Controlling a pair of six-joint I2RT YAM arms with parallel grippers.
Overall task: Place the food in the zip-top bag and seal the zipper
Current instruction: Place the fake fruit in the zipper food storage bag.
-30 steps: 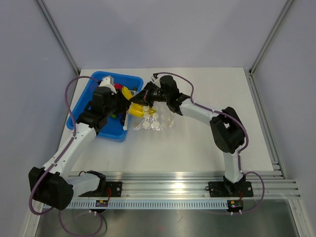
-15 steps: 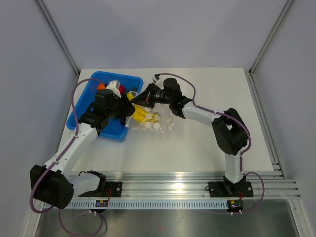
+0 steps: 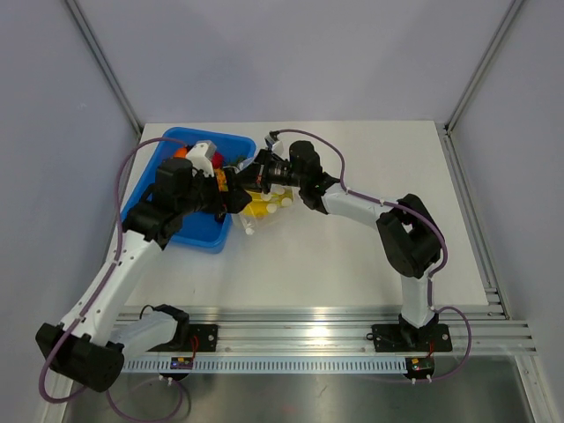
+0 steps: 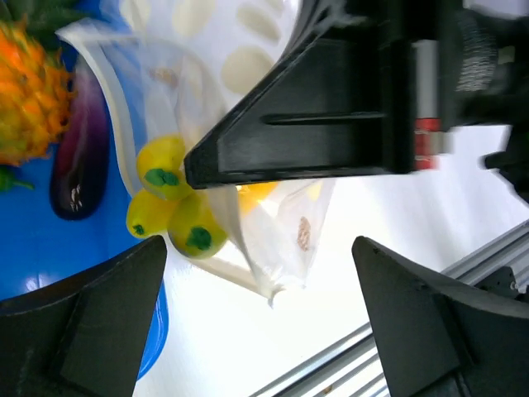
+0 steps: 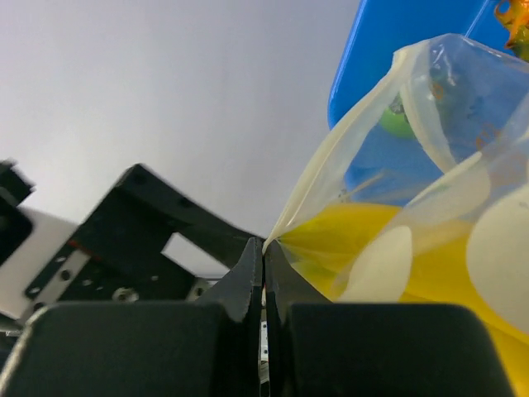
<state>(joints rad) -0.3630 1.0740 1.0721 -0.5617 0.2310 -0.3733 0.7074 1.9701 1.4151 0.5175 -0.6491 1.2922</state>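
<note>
The clear zip-top bag hangs beside the blue bin, lifted by its mouth edge. My right gripper is shut on that edge, next to the pale zipper strip. Yellow food with green spots lies inside the bag, seen through the plastic as a yellow mass. My left gripper stands wide open beside the bag's mouth, with only the bag's hanging corner between its fingers. From above, the left gripper and right gripper are close together at the bin's right wall.
The blue bin holds more toy food: an orange spiky piece and a dark purple eggplant. The right gripper's black body hangs just above my left fingers. An aluminium rail runs along the table's near edge.
My left gripper has gone from shut on the yellow food to wide open, leaving it in the bag. The right gripper held the bag in place by the bin.
</note>
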